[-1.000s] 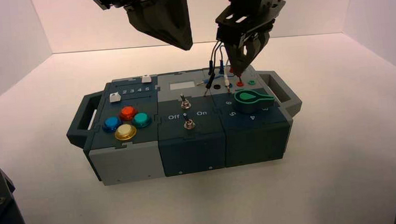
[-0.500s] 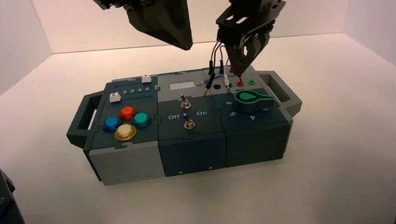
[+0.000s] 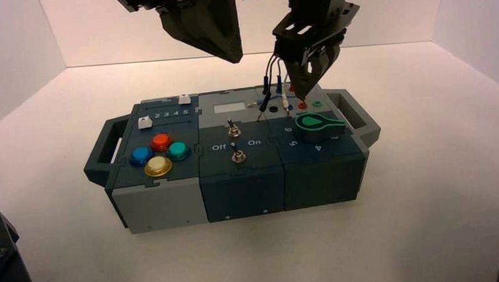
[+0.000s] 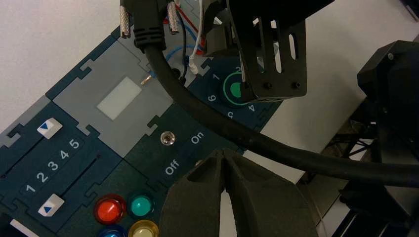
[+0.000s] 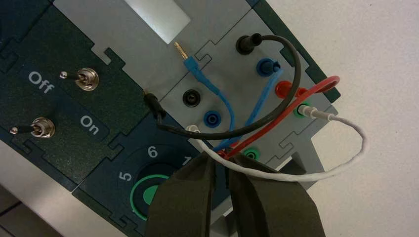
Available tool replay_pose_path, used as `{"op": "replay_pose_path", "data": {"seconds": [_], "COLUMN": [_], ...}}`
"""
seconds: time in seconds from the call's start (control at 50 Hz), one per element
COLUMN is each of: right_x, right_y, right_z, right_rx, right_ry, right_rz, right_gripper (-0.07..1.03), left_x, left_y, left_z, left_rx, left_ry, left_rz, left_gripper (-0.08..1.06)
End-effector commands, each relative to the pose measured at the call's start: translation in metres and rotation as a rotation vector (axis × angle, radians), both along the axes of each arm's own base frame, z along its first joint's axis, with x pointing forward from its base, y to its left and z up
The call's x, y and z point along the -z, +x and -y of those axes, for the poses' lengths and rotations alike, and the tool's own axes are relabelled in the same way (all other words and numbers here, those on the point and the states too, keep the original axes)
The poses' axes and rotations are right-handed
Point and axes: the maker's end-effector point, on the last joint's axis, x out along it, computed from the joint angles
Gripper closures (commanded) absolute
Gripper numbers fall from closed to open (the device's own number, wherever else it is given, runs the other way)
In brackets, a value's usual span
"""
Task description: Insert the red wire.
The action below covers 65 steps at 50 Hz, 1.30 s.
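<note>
Right gripper (image 3: 301, 89) pinches the red wire (image 5: 276, 121) over the box's (image 3: 236, 175) rear sockets; left gripper (image 4: 226, 165) hangs closed, empty, above the box.

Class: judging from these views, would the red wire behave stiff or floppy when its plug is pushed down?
Probably floppy: the red wire curves in a loose loop. Its plug end, held in the right tool, looks rigid, so it should push straight. Likely light: thin lead. Left tool hovers above the box.
</note>
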Motion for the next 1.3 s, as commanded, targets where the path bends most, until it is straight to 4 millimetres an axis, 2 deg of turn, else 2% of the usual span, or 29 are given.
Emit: {"op": "replay_pose_path", "data": {"seconds": [0.02, 0.72, 1.3], "right_x": [-0.01, -0.015, -0.011], "right_y": [0.009, 0.019, 0.023], "right_z": [-0.004, -0.005, -0.006], "right_rx": [0.002, 0.013, 0.018], "right_ry": [0.021, 0.039, 0.039], "right_rz": [0.032, 0.061, 0.061], "right_gripper": [0.99, 0.99, 0.99], "left_x": [-0.014, -0.014, -0.013], "left_y": [0.004, 0.004, 0.004], "left_z": [0.006, 0.006, 0.005], "left_rx": [0.002, 0.006, 0.011], "left_ry": [-0.035, -0.033, -0.027], "left_rz": [0.027, 0.031, 0.034], "left_gripper": [1.01, 1.01, 1.01]}}
